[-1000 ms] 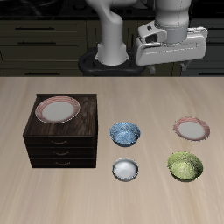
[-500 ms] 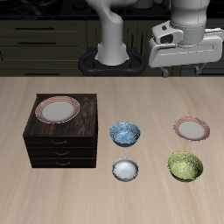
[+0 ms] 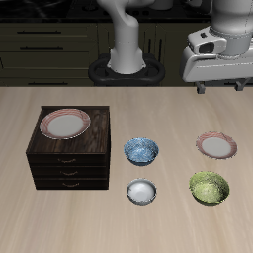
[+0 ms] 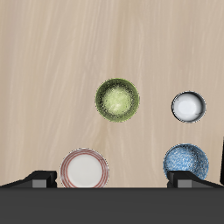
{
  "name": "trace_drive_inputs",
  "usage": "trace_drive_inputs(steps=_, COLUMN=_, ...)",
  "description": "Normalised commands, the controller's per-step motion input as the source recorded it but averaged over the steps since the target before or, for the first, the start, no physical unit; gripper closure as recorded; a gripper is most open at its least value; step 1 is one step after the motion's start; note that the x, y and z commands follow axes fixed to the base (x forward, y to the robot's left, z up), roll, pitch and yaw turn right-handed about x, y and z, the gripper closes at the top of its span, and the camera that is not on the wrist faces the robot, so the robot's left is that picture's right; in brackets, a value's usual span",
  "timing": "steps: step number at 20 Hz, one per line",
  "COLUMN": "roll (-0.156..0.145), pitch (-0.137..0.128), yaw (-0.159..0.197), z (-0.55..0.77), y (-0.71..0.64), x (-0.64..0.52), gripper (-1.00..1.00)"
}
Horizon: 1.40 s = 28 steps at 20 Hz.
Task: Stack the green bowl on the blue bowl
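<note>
The green bowl sits upright near the tabletop's front edge, mottled olive outside with a paler yellowish-green inside, empty and untouched. Beside it along that edge stands a small white-grey bowl. A little farther back, just behind the white-grey bowl, is the blue bowl, blue-rimmed and speckled blue and white inside, also empty. A pink-rimmed plate lies directly behind the green bowl. A second plate rests on top of a dark wooden drawer chest.

At the back, the hand hangs high above the tabletop. Over the last second it has slid sideways, ending roughly over the line of the pink-rimmed plate and green bowl. The wrist view shows the green bowl ahead of the two fingertips, which stand wide apart and hold nothing. The move looks like the approach to the pickup; descent and grasp are not yet done.
</note>
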Motion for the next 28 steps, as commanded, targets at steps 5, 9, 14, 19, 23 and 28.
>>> trace_drive_inputs(steps=5, roll=-0.025, pitch=-0.014, yaw=-0.005, z=0.04, y=0.15, x=0.28, gripper=-1.00)
trace_drive_inputs(steps=9, roll=-0.013, pitch=-0.010, yaw=-0.020, z=0.01, y=0.15, x=0.29, gripper=-1.00)
trace_drive_inputs(steps=14, roll=-0.020, pitch=-0.006, yaw=-0.015, z=-0.01, y=0.09, x=0.23, gripper=-1.00)
trace_drive_inputs(steps=19, roll=-0.034, pitch=0.014, yaw=-0.031, z=-0.01, y=-0.01, x=0.22, gripper=-1.00)
trace_drive_inputs(steps=23, roll=-0.009, pitch=-0.016, yaw=-0.004, z=0.00, y=-0.01, x=0.18, gripper=-1.00)
trace_drive_inputs(steps=28, roll=0.009, pitch=-0.007, yaw=0.018, z=-0.19, y=0.13, x=-0.02, gripper=-1.00)
